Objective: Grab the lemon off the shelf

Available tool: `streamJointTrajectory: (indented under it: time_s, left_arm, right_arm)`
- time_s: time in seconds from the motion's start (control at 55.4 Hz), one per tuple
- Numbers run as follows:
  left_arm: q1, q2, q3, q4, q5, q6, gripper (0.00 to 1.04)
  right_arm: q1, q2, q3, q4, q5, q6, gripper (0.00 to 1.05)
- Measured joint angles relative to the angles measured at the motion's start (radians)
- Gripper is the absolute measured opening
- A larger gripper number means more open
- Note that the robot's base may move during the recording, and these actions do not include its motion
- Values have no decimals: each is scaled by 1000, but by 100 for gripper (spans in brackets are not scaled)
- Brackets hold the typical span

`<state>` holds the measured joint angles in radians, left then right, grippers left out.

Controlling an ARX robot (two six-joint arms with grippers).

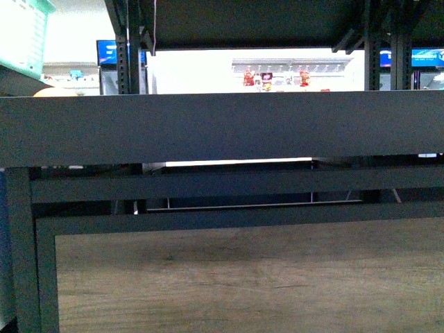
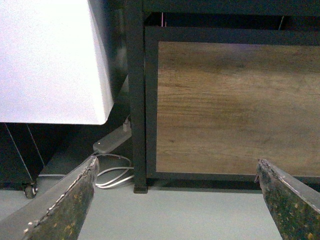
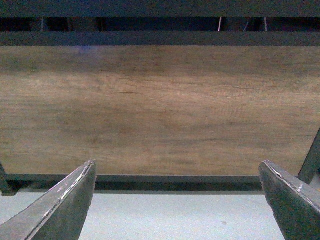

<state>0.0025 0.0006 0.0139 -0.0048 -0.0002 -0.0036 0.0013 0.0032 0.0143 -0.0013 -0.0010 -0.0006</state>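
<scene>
- Nearest, the left gripper (image 2: 176, 162) hangs low with its two jaws spread wide and nothing between them.
- Likewise, the right gripper (image 3: 177, 162) is spread wide and empty, close to the pale floor (image 3: 165, 215).
- Both face the wood-grain front panel (image 1: 243, 277) at the foot of the shelf (image 1: 222, 128).
- Beside the shelf's leg, in the left wrist view, lie a power strip (image 2: 112, 140) and a large white box (image 2: 50, 60).
- No view shows the lemon, and its long axis is unknown. Judging by the task, it sits on a deck above both grippers, so the coming move is upward.
- Neither arm can be called the nearer.
- Far up on the left hangs a teal basket (image 1: 21, 35), its contents hidden.
</scene>
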Motion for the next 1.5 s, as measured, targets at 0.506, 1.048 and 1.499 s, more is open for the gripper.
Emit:
streamJointTrajectory:
  time_s: [0.506,1.048,1.499]
  left_arm:
    - [0,0,0,0,-1,0,97]
    - [0,0,0,0,0,0,97]
    - [0,0,0,0,0,0,97]
  right_arm:
    - [0,0,0,0,0,0,97]
    - [0,0,0,0,0,0,97]
    - [0,0,0,0,0,0,97]
